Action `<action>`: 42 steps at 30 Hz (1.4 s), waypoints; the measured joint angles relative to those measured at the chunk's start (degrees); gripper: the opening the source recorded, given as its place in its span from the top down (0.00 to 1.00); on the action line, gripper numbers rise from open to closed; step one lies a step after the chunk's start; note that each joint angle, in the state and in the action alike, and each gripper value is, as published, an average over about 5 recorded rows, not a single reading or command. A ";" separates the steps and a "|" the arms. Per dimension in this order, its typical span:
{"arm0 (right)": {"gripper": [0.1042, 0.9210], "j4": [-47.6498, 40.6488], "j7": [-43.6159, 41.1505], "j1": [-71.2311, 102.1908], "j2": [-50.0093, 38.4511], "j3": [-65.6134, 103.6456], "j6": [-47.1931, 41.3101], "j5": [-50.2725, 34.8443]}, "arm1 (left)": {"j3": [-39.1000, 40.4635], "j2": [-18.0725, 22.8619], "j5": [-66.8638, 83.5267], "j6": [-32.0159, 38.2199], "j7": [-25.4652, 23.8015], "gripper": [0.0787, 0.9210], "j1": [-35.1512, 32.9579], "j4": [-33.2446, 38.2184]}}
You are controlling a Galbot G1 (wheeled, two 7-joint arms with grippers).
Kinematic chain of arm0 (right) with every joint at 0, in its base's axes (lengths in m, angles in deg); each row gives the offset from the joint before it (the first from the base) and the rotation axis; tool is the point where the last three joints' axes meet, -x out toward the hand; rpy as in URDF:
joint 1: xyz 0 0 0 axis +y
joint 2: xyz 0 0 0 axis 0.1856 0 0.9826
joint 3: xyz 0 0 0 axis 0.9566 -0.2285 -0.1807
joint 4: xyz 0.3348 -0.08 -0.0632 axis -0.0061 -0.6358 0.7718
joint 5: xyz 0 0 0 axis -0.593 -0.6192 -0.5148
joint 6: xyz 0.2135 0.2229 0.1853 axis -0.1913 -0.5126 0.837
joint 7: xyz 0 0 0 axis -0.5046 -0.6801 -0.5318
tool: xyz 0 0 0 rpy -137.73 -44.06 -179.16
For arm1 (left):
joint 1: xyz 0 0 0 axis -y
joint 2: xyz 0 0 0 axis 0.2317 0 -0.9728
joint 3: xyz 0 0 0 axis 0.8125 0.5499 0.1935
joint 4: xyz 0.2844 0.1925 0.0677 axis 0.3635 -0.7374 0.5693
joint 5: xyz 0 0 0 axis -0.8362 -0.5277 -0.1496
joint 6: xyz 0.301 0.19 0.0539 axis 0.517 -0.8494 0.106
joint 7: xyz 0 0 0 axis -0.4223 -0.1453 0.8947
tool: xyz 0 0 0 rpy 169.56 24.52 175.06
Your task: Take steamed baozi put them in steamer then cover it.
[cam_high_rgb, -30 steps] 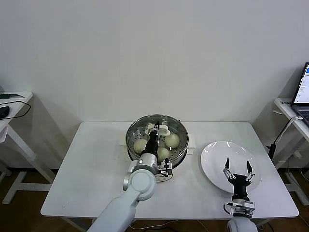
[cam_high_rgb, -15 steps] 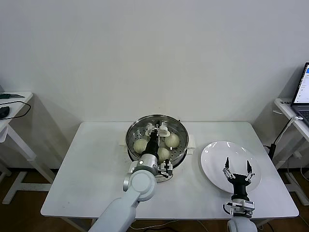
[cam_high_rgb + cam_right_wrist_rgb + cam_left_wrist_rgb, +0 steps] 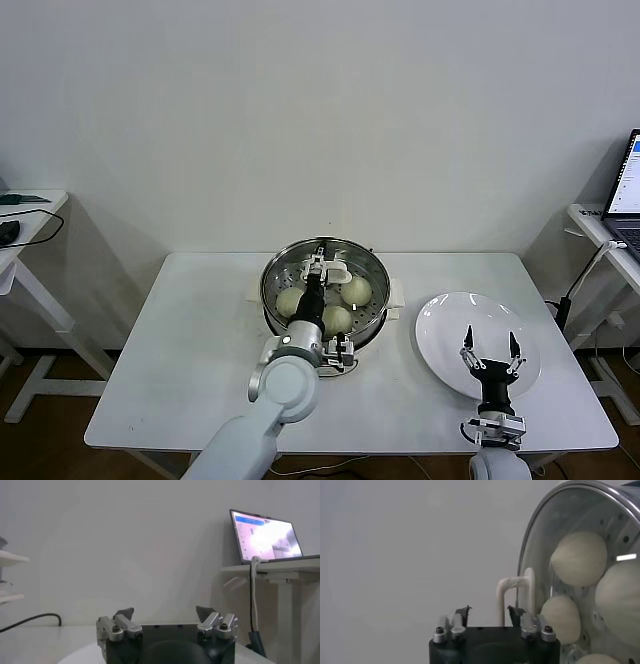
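**Lid handle between the left jaws over the steamer**

The left gripper (image 3: 322,268) is being held over the steamer (image 3: 325,290), its jaws parted widely and still opening. In the left wrist view the white handle (image 3: 516,596) of the cover (image 3: 580,575) is seen standing between the two fingertips (image 3: 464,614), close to one of them; it is not being squeezed. The glass of the cover is lying just beyond the jaws, and through it the steamed baozi (image 3: 579,558) are being shown resting on the perforated tray. In the head view three buns (image 3: 337,319) are visible beside and below the jaws.

The right gripper (image 3: 490,352) is being kept above the white plate (image 3: 440,325), jaws spread wide and nothing held between them.

Everything is being carried by a white table (image 3: 190,350) before a plain wall. A laptop (image 3: 265,534) is standing on a side desk, well apart from the right jaws.
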 measured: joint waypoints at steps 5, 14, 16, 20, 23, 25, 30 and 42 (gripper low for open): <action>0.12 0.17 -0.06 -0.22 0.30 -0.14 0.20 0.50 | -0.36 -1.29 1.58 -0.18 -0.18 0.12 -2.34 3.93; 0.12 1.95 0.89 0.65 -0.58 -0.79 -1.37 1.24 | -3.75 -5.43 6.84 0.62 1.44 0.12 -8.90 14.74; 0.12 2.61 0.98 0.94 -0.91 -0.87 -1.95 1.01 | -5.81 -6.15 9.25 1.33 2.70 0.12 -11.15 17.09; 0.12 3.75 1.01 1.58 -1.42 -1.01 -2.57 0.22 | -11.47 -6.52 17.25 4.18 6.76 0.12 -16.16 19.87; 0.12 4.40 0.99 2.11 -1.79 -1.25 -2.79 -0.38 | -16.47 -6.08 26.28 8.38 10.05 0.12 -19.87 20.18; 0.12 4.80 0.99 2.46 -2.06 -1.41 -2.97 -0.81 | -19.85 -5.64 33.02 11.78 11.56 0.12 -22.02 19.49; 0.12 5.52 0.85 3.22 -2.56 -1.54 -3.42 -1.51 | -27.62 -4.73 49.44 20.02 11.98 0.12 -26.26 15.18; 0.12 6.02 -0.05 4.48 -3.63 -1.02 -4.62 -2.71 | -38.49 -2.20 72.25 32.51 6.37 0.12 -31.64 7.29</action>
